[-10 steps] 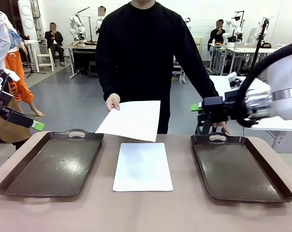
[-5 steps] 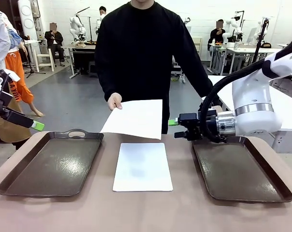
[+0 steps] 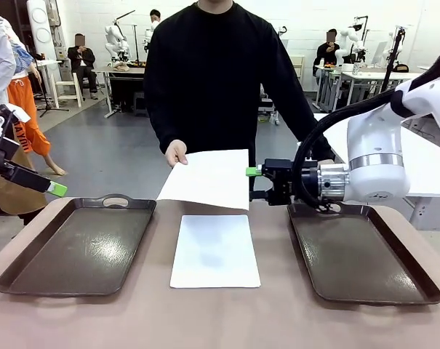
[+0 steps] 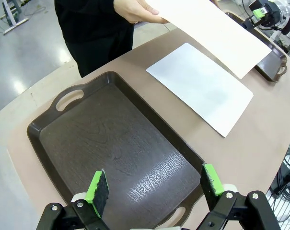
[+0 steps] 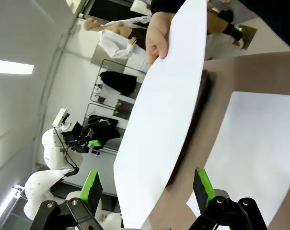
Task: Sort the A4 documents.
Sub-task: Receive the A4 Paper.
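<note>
The tabletop (image 3: 278, 313) is a wide beige board, matte and smooth, with rounded far corners. Behind its far side stands a person (image 3: 212, 80) in a plain black long-sleeved top.

Two dark brown trays lie flat on it. The left tray (image 3: 78, 243) and the right tray (image 3: 358, 254) are both rectangular with rounded corners, a raised rim and cut-out handles. Their floors look like hard plastic with a fine grain and a soft shine.

The right arm (image 3: 376, 163) is a round, glossy white shell with a thick black cable. It reaches in over the far end of the right tray.

The A4 documents are two thin, white, unprinted sheets. The lying sheet (image 3: 214, 251) rests flat on the tabletop between the trays, apart from both. The raised sheet (image 3: 209, 178) is in the air above the far edge of the lying sheet, tilted and slightly bent. The person's hand (image 3: 176, 153) pinches it at one far corner.

The right pincer (image 3: 254, 183) is black with green pads and lies level at the raised sheet's right edge. Its jaws are wide apart. In the right wrist view the low corner of the sheet comes down between the two fingers (image 5: 92, 187), but nothing clamps it.

The left pincer (image 4: 155, 184) hangs above the near end of the left tray, jaws also wide apart, holding nothing.
</note>
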### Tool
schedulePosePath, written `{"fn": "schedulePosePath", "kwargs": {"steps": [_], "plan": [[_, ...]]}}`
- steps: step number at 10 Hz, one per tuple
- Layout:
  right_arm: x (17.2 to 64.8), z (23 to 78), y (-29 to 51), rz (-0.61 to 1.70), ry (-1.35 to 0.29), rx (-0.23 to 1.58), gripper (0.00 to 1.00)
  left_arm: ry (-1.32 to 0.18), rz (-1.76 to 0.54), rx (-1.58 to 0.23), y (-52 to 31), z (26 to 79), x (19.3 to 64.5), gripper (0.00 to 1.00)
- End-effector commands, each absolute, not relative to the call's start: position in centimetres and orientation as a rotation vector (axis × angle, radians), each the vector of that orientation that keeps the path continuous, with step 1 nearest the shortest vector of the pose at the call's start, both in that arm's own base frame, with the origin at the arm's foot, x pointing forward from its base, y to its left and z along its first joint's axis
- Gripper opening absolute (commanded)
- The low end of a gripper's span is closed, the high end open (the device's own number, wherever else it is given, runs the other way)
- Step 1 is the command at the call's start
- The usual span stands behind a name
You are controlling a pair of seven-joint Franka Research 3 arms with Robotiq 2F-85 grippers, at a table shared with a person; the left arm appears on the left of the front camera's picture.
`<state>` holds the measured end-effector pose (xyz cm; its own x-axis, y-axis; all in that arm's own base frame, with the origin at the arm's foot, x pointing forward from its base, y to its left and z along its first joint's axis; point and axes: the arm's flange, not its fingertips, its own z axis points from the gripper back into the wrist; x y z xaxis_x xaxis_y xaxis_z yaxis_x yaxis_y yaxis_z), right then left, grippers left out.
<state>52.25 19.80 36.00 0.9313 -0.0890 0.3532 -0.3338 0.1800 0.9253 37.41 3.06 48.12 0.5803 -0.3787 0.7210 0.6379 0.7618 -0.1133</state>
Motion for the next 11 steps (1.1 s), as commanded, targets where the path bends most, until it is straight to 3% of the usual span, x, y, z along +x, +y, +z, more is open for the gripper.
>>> {"fn": "schedulePosePath", "kwargs": {"steps": [1,9,10,11], "plan": [[54.3,35.2,21.5,0.183,-0.278,1.528,1.0,-0.745,-0.629,-0.399,3.3,47.8,37.5,1.0],[56.7,33.9,24.6,0.147,-0.233,1.483,1.0,-0.745,-0.629,-0.399,3.3,47.8,37.5,1.0],[56.7,33.9,24.6,0.145,-0.244,1.468,0.84,-0.745,-0.629,-0.399,3.3,47.8,37.5,1.0],[56.9,33.9,24.6,0.147,-0.246,1.471,0.81,-0.745,-0.629,-0.399,3.3,47.8,37.5,1.0]]}}
